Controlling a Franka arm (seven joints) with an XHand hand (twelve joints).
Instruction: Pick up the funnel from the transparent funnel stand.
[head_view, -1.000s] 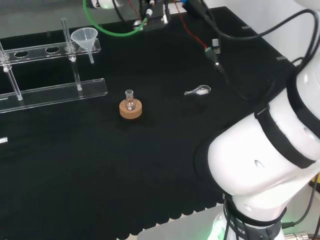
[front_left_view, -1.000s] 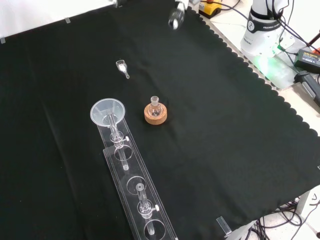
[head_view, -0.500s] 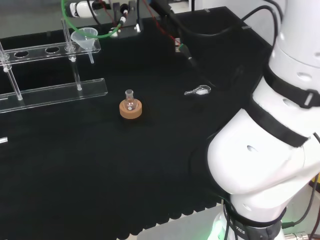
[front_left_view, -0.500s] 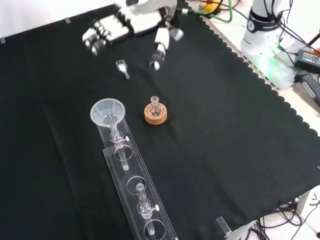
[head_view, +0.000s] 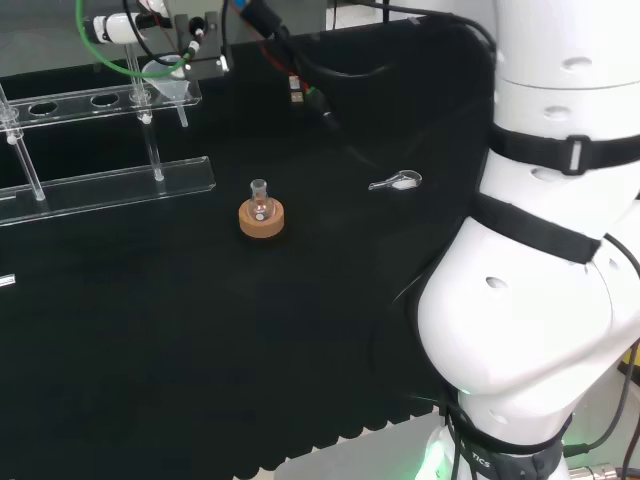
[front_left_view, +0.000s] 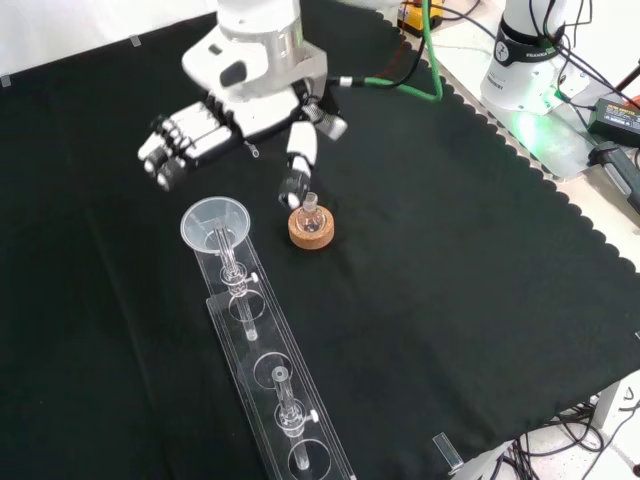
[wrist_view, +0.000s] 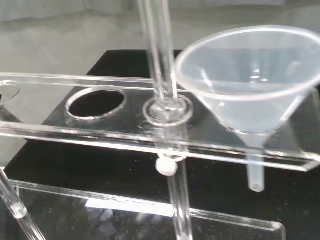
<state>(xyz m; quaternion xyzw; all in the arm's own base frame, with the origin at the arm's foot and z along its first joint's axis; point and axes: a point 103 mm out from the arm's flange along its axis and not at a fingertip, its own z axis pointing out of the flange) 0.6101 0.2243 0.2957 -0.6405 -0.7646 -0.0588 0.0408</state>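
funnel (front_left_view: 214, 222) not yet lifted, seated in transparent funnel stand (front_left_view: 272, 385). hand (front_left_view: 205, 135) near it, fingers apart, seemingly touching nothing. grasp and lift remain.

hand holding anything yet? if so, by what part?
Nothing held. In the front view the hand hangs open above the cloth, fingers straight, short of the funnel, which sits in the transparent funnel stand.

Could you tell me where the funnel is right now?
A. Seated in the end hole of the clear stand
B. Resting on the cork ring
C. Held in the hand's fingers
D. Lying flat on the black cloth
A: the funnel sits in the clear stand, its stem through the end hole, while the open hand hovers nearby without touching it.
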